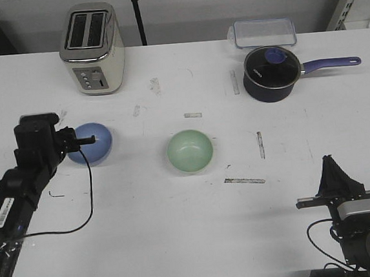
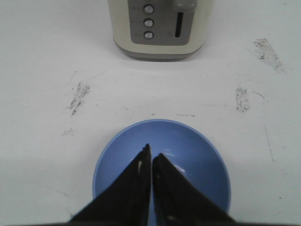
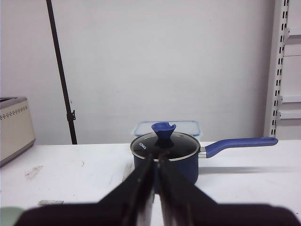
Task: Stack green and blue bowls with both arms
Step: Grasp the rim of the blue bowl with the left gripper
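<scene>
Left black jointed gripper [image 2: 151,162], fingers pressed together and holding nothing, hovered above the light periwinkle-blue glossy round bowl [image 1: 89,143] at the left of the white table [image 1: 180,229]. Just behind, at the far left, stood a cream and chrome two-slot toaster [image 1: 91,49]; no lettering legible on its button panel. Near the table's middle, well apart from the blue one, sat the pale mint-green glossy round bowl [image 1: 190,151], upright and empty. Probably light, rigid and slippery, both of them, and likely to chip if dropped; best pinched across the thin rim, one finger inside and one outside, so the closed fingers would have to part first. Far right: a dark navy saucepan with a glass lid and a blue handle [image 1: 270,73], a small white word on the lid too blurred to read, and a clear lidded plastic box [image 1: 263,32] behind. Near right, the right black gripper [image 3: 155,176], likewise closed on nothing, parked well away from both bowls.
</scene>
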`<state>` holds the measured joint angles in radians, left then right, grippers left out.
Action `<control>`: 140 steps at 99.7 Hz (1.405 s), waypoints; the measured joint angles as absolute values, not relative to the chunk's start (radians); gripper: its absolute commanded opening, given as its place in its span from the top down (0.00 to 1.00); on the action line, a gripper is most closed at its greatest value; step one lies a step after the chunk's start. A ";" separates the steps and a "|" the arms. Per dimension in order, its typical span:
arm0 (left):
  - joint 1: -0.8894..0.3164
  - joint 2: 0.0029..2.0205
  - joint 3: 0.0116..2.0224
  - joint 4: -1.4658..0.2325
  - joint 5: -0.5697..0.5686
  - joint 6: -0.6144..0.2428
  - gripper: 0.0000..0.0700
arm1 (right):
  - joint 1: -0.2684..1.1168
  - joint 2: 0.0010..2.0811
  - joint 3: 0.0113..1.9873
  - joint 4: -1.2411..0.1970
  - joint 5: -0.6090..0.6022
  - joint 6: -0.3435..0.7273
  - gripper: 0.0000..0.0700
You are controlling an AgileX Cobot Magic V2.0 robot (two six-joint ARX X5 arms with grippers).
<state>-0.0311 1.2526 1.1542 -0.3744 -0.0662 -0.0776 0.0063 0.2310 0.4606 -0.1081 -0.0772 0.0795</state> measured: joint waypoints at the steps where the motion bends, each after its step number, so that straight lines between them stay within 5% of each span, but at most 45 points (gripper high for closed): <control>1: -0.028 1.259 1.166 -0.388 -0.064 -0.086 1.00 | 0.006 0.231 0.461 -0.108 -0.077 0.080 0.99; 21: 0.033 1.413 1.373 -0.648 0.014 -0.220 1.00 | 0.006 0.231 0.461 -0.108 -0.077 0.080 0.99; 47: 0.145 1.551 1.465 -0.831 0.268 -0.284 0.99 | 0.006 0.231 0.461 -0.108 -0.077 0.080 0.99; 62: 0.183 1.586 1.465 -0.871 0.286 -0.299 0.71 | 0.006 0.231 0.461 -0.108 -0.077 0.080 0.99; 77: 0.219 1.590 1.465 -0.862 0.282 -0.303 0.67 | 0.006 0.231 0.461 -0.108 -0.077 0.080 0.99; 91: 0.235 1.591 1.465 -0.861 0.231 -0.306 0.35 | 0.006 0.231 0.461 -0.108 -0.077 0.080 0.99; 140: 0.223 1.702 1.465 -0.837 0.188 -0.306 0.36 | 0.006 0.231 0.461 -0.108 -0.077 0.080 0.99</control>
